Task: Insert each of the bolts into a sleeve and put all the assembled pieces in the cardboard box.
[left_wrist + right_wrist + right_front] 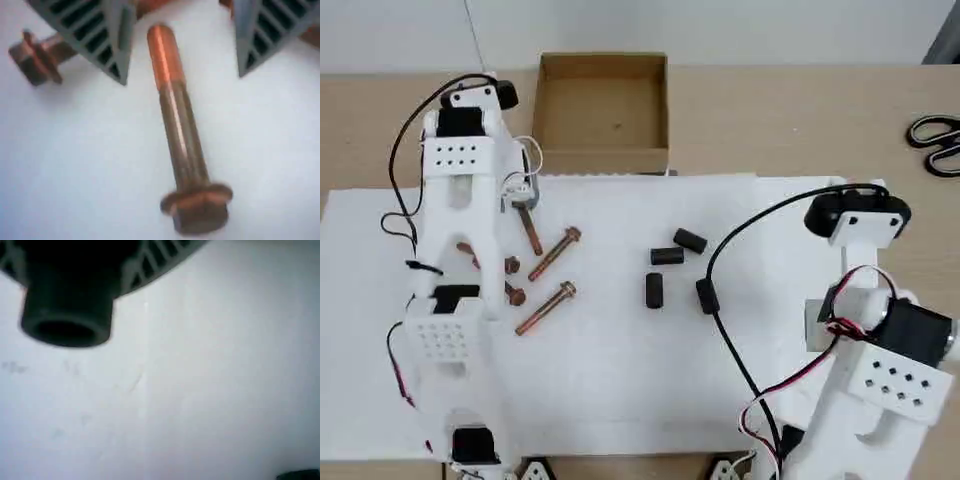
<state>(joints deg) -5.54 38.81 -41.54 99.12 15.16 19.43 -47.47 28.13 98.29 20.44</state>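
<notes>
My left gripper (180, 50) is open and low over the white mat, its dark ribbed fingers (100, 35) on either side of the shank of a copper bolt (182, 145) lying flat. In the high view that bolt (529, 230) lies beside two longer bolts (556, 252) (546, 307) and two short ones partly under the arm. My right gripper (70, 270) is shut on a black sleeve (67, 305), held above the mat with its open end showing. Three more black sleeves (667, 257) lie mid-mat. The cardboard box (603, 160) stands open at the back.
The white foam mat (640, 380) covers most of the table. Scissors (935, 140) lie at the far right edge. A black cable (720, 320) from the right arm trails across the mat near the sleeves. Another bolt head (37, 57) lies close to my left finger.
</notes>
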